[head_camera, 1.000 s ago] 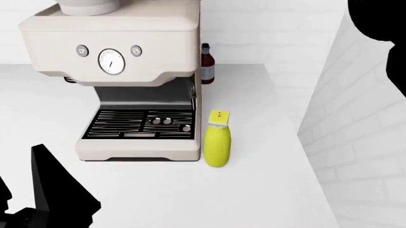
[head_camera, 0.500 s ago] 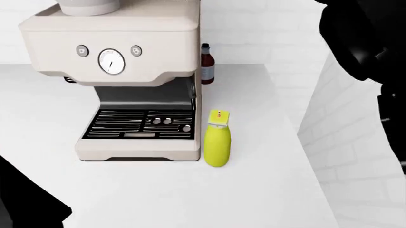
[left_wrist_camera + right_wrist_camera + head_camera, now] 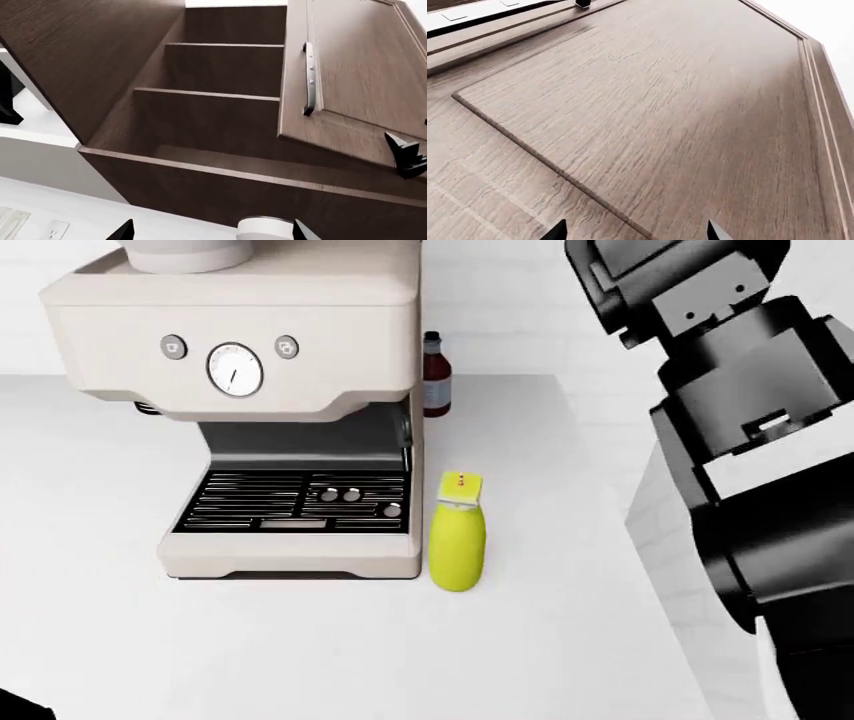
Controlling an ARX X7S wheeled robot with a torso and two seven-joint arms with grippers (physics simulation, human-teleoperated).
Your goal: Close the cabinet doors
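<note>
Pincer tips of the left arm are standing spread wide below the dark brown wooden cabinet, facing its bare shelves and half-open panelled door; the right pincer, equally wide, is hovering close against a door panel.

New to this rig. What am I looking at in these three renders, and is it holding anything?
It's a simulated two-armed wheeled robot. The head view looks down on a white counter with an espresso machine, a yellow bottle and a dark bottle; the black bulk is the right arm. The left wrist camera faces an open wooden cabinet with bare shelves and a door with a handle. The right wrist camera sits close to a door panel. Both grippers show only fingertips, holding nothing.
</note>
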